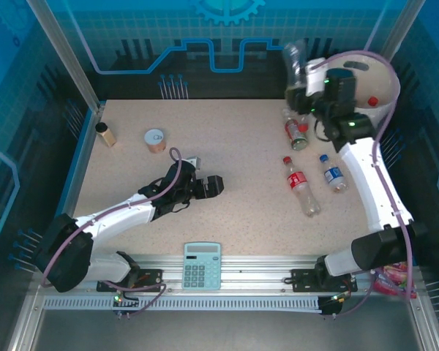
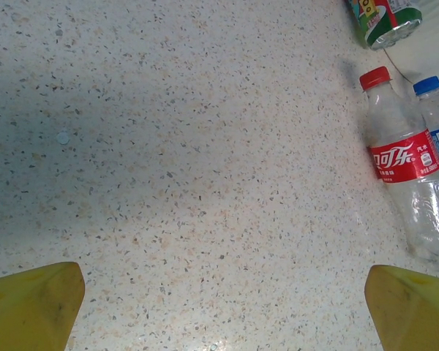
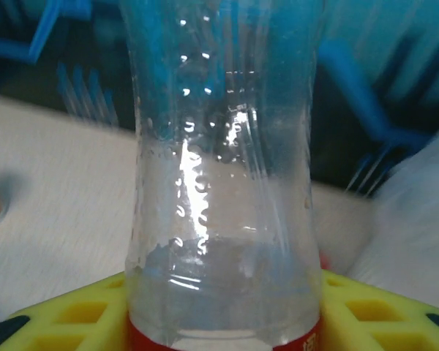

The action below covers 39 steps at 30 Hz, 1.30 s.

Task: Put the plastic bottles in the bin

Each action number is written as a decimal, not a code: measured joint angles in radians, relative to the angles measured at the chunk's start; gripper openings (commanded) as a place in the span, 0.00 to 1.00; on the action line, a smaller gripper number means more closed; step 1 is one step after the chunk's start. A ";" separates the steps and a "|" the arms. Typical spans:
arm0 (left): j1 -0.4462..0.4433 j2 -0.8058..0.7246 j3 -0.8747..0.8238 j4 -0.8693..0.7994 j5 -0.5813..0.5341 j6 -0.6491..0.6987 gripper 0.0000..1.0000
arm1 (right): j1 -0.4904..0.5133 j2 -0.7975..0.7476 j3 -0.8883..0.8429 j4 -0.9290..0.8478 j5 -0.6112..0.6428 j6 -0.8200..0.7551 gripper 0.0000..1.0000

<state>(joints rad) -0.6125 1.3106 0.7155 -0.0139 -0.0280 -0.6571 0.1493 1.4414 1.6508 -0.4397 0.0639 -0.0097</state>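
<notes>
My right gripper (image 1: 307, 89) is raised at the back right, shut on a clear red-labelled bottle (image 1: 295, 60) that stands up from its yellow fingers (image 3: 66, 316). In the right wrist view the held bottle (image 3: 223, 183) rises between both pads. The cream-white bin (image 1: 386, 82) stands just right of it, with a red cap visible inside. On the table lie a green-labelled bottle (image 1: 298, 133), a red-labelled bottle (image 1: 300, 184) and a blue-labelled bottle (image 1: 334, 173). My left gripper (image 1: 215, 185) rests open mid-table; its wrist view has the red-labelled bottle (image 2: 404, 162) to the right.
A small brown jar (image 1: 106, 134) and a round tin can (image 1: 156, 140) stand at the back left. A calculator (image 1: 203, 265) lies on the front rail between the arm bases. Blue walls enclose the table.
</notes>
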 measured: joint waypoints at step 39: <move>0.000 -0.085 -0.065 0.000 -0.001 -0.026 0.99 | -0.388 0.408 0.203 0.169 0.090 -0.282 0.52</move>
<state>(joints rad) -0.6125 1.2251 0.6506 -0.0143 -0.0292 -0.6830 -0.2382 1.8492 1.8538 -0.2707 0.1535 -0.2913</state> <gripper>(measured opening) 0.992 0.513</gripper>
